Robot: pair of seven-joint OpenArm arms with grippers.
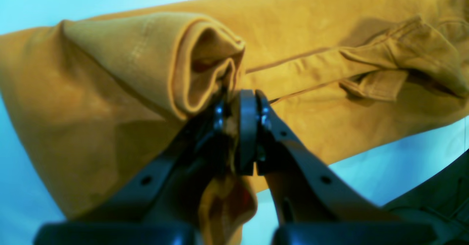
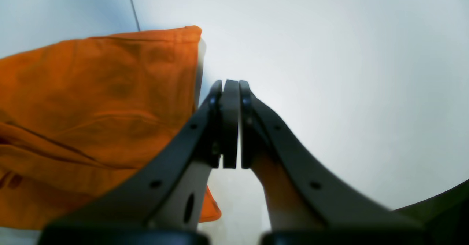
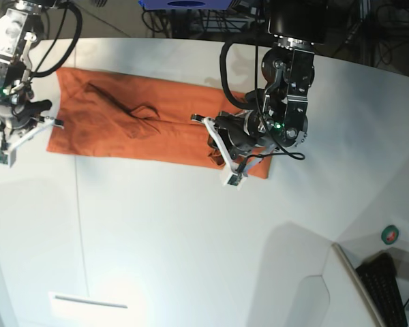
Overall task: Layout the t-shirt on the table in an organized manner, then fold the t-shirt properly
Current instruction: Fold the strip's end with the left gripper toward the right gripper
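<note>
While lying as a long folded strip across the far part of the table (image 3: 191, 231), the t-shirt (image 3: 143, 126) has one end pinched in the left gripper (image 1: 238, 102); right gripper (image 2: 230, 91) closed, holding nothing, just beside its other end.

Both arms black, jointed housings — thick black cables looped along the upper links. Left gripper (image 1: 240, 127) and right gripper (image 2: 231, 124): dark curved fingers, small screw holes, flat black pads — white brackets at wrists.

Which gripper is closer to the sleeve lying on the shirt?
Left. The left gripper is shut on the t-shirt by the sleeve; the right gripper sits off the far end, closed on nothing.
</note>
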